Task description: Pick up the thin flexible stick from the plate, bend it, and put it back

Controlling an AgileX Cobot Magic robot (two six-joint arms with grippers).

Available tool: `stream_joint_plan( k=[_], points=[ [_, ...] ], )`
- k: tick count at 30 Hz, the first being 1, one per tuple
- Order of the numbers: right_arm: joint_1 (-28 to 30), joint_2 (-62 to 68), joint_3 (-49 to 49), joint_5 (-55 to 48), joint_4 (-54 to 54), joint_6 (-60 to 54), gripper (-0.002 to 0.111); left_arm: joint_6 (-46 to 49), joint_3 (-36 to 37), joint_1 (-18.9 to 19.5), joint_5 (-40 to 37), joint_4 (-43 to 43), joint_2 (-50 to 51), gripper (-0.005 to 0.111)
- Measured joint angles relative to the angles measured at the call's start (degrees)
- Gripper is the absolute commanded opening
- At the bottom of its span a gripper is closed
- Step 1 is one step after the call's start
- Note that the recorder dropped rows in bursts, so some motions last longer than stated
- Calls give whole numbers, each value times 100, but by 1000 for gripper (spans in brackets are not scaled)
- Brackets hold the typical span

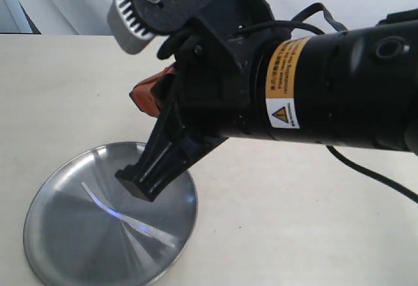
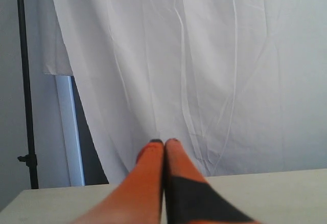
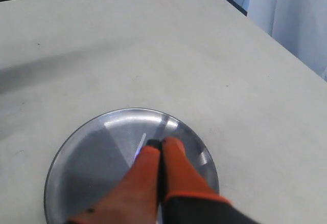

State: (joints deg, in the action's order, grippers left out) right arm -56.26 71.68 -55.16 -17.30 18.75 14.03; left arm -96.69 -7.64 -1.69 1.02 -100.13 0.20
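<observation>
The plate [image 1: 62,234], a shiny steel dish, lies on the pale table at the lower left. On it rests the thin flexible stick [image 1: 124,215], a whitish strip running diagonally across the middle. My right gripper [image 1: 138,183] reaches in from the right and points down over the plate's far half, high above the stick. In the right wrist view the right gripper [image 3: 161,143] is shut and empty over the plate [image 3: 87,157]. A short piece of the stick [image 3: 141,144] shows beside one finger, and the rest is hidden. My left gripper [image 2: 164,142] is shut, empty, and faces the curtain.
The right arm's black wrist [image 1: 326,83] fills the upper right of the exterior view. A cable [image 1: 372,172] trails over the table behind it. A white curtain [image 2: 204,70] hangs beyond the table's far edge, with a dark stand pole [image 2: 23,81] beside it.
</observation>
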Motion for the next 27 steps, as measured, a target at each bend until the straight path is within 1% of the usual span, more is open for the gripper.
stream_joint_plan(
  k=[9,11,14,16,18,20,22,25,27],
  points=[
    [0,-36,0,-131,68,119,0,0,0,0,0,0,0,0],
    [0,-137,0,-531,102,747,0,0,0,0,0,0,0,0],
    [32,-492,0,-1870,358,2126,0,0,0,0,0,0,0,0],
    [174,-850,106,-2628,520,3037,0,0,0,0,0,0,0,0],
    [384,-1269,300,-2860,599,3496,0,0,0,0,0,0,0,0],
    [690,-1729,595,-2663,652,3670,0,0,0,0,0,0,0,0],
    [1148,-2258,1066,-2015,681,3658,0,0,0,0,0,0,0,0],
    [2045,-3091,2006,-760,715,3532,0,0,0,0,0,0,0,0],
    [2657,-3634,2630,-99,612,3490,0,0,0,0,0,0,0,0]
  ],
)
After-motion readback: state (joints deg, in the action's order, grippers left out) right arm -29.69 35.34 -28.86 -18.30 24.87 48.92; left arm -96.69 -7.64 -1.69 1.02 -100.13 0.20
